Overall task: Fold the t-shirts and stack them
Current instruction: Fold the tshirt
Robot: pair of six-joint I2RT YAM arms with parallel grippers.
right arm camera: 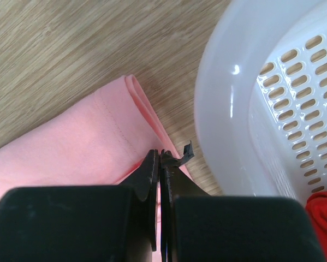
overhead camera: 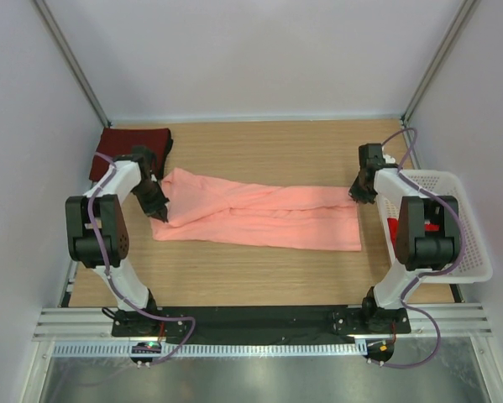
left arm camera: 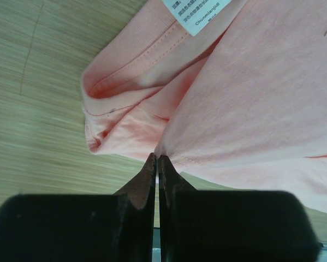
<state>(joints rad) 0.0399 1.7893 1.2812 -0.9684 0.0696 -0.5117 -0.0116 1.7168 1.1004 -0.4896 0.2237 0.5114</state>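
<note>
Pale wooden table (overhead camera: 259, 147) is carrying everything, with plain white walls closing it in. The salmon-pink t-shirt (overhead camera: 268, 214) is lying as a long folded band, its hem end just beside the white basket (overhead camera: 469, 252) and its collar end well apart from it. The bright red t-shirt (right arm camera: 322, 210) is sitting inside the basket, and the dark maroon t-shirt (overhead camera: 133, 149) is resting folded at the corner farthest from it.

The right gripper (right arm camera: 159, 155) is pressing its jaws together on the hem corner nearest the basket. The left gripper (left arm camera: 156, 159) is closing its jaws at the collar-end fold, though whether cloth is caught there I cannot tell.

Such thin bites are risking a slip, letting the layers slide apart. A lift may also be knocking the basket's rim.

The white label (left arm camera: 198, 13) is showing tiny characters, unreadable, and a line seemingly reading "Chunmianjidi".
</note>
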